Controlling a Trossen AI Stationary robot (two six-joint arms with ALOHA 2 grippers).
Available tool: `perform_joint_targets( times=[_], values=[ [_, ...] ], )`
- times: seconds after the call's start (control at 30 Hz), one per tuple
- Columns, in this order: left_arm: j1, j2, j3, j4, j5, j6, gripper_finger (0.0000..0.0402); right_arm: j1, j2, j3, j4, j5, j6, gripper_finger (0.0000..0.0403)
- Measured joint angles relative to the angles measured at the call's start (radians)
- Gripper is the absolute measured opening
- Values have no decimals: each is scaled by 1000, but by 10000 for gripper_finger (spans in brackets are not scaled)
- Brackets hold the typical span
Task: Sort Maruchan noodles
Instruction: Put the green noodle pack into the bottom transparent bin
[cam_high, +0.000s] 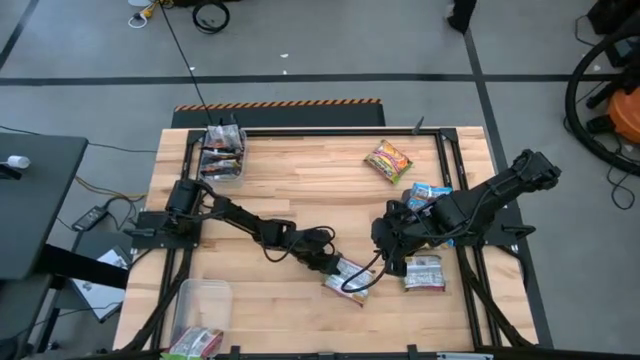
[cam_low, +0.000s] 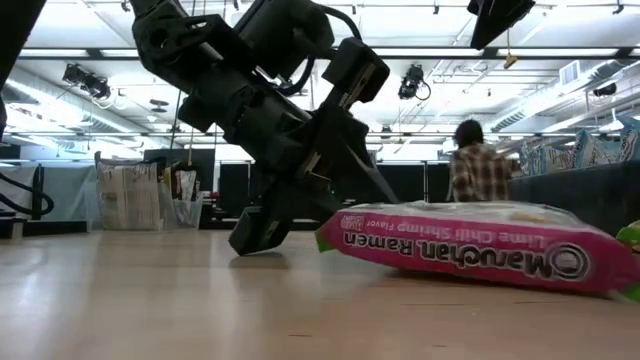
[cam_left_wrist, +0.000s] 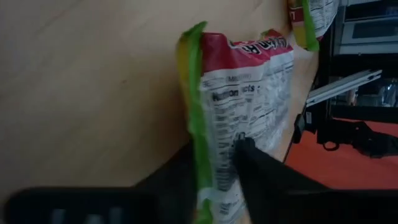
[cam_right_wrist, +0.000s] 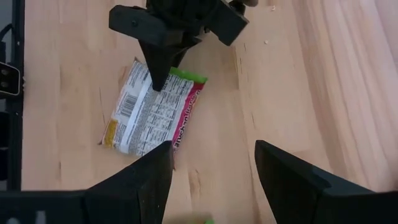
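A pink-and-green Maruchan packet (cam_high: 352, 281) lies back side up near the table's middle front; the low view shows it as the pink packet (cam_low: 480, 245). My left gripper (cam_high: 337, 267) reaches in from the left and is closing on the packet's end. My right gripper (cam_right_wrist: 214, 171) is open and hovers just right of that packet (cam_right_wrist: 152, 115), touching nothing. Flat on the table lie a yellow-red packet (cam_high: 388, 160), a blue packet (cam_high: 428, 195) and a green-white packet (cam_high: 425, 272). My left gripper (cam_left_wrist: 214, 149) has the packet's green sealed end (cam_left_wrist: 198, 134) between its two fingers (cam_left_wrist: 252, 158), not yet pinched. It comes slanting down from the table's left. The rest of the packet (cam_low: 560, 265) lies on the table, stretching away from the fingers.
A clear bin (cam_high: 222, 155) holding packets stands at the far left of the table. A second clear bin (cam_high: 200, 318) with packets stands at the near left. Black frame rails (cam_high: 445, 160) run along the table's sides. A person (cam_low: 480, 170) stands in the room beyond.
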Motion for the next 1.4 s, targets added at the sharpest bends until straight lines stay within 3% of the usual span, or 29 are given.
perform_joint_targets(
  times=[0.2,0.4,0.73,0.87,1.1,1.27,1.4],
  values=[
    [7,-18,-4,-13,-8,56,10,-13,0,0,0,-2,-42,232],
    [22,-167,-6,-120,-13,129,6,-8,0,0,1,-19,-59,232],
    [-31,-644,-4,-692,-11,377,4,69,0,0,76,-5,-99,232],
    [-99,-825,-4,-846,-10,462,3,76,0,0,144,67,-91,232],
    [-272,-1075,28,-1134,-49,432,3,75,30,0,373,146,-157,232],
    [-441,-1137,168,-1492,-104,413,2,68,123,0,663,193,-306,232],
    [-585,-1129,262,-1654,-164,405,2,55,214,0,909,257,-282,232]
  ],
)
